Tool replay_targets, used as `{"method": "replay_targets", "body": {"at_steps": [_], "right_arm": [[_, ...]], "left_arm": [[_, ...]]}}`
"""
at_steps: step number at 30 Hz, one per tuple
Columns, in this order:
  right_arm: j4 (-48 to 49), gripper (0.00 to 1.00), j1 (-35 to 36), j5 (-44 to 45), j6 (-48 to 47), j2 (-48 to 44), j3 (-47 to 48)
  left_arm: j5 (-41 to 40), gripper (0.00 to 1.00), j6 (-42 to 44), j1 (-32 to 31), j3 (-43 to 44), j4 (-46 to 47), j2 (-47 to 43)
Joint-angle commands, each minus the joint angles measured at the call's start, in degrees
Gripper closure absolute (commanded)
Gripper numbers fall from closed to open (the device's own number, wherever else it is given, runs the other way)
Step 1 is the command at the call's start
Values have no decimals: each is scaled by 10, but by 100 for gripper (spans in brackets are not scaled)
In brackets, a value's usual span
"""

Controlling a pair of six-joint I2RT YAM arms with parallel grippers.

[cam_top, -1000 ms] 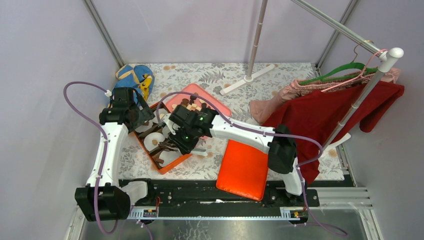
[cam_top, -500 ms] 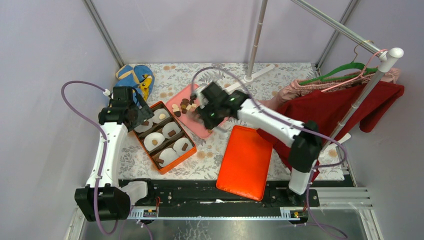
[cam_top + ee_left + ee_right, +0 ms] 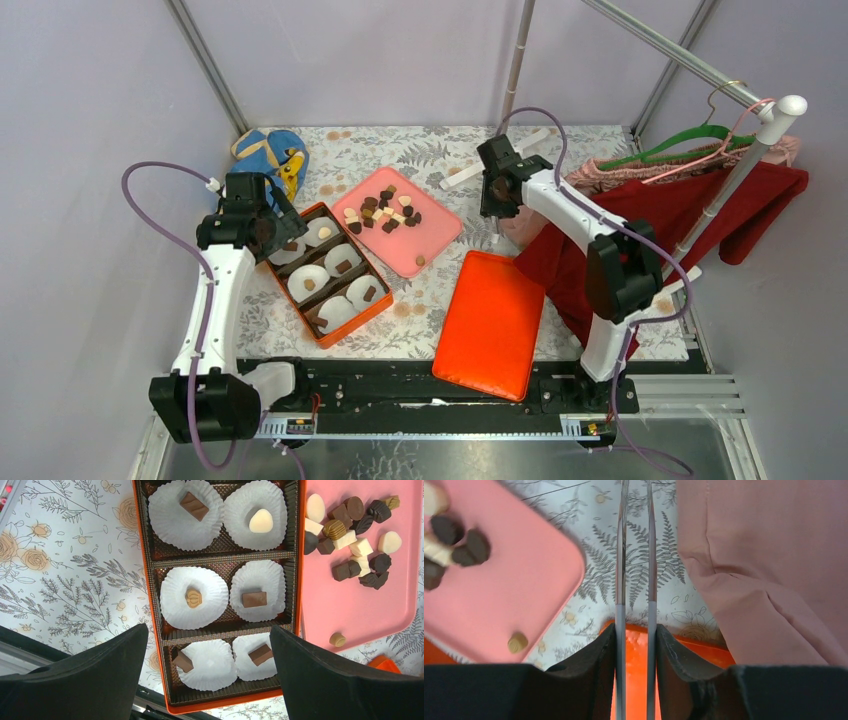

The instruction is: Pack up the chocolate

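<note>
chocolate (image 3: pixel 254 599) sits in six liners (image 3: pixel 186 510); left hand (image 3: pixel 208 645) gapes empty, right hand (image 3: pixel 635 635) pinches tweezers (image 3: pixel 621 615)

Left arm (image 3: pixel 205 300): white moulded links, chunky black joint housings, and there's a big black block at its foot.
Right arm (image 3: pixel 566 205): same kit, with white shells and a fat black elbow motor.
Lilac cables: one thin hose arcs off each arm, the left loop (image 3: pixel 127 190) and the right loop (image 3: pixel 531 108).
Left gripper (image 3: pixel 209 630): matte black fingers (image 3: pixel 75 680), broad wedges tapering to blunt tips.
Right gripper (image 3: pixel 635 628): black fingers (image 3: pixel 591 680) too, with straight inner edges.
Mounting rail (image 3: pixel 430 385): long black bar, silver strip along the near edge.
</note>
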Motion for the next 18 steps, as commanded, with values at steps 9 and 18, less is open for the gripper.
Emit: {"method": "replay_targets", "body": {"at_steps": [9,18], "right_arm": [[103,58,-38,107,186,91,22],[83,26,-61,78,185,178,127]], "left_arm": [[-8,1,-4,-2,3,-8,-26],[7,1,-10,-2,-13,-9,-31]]}}
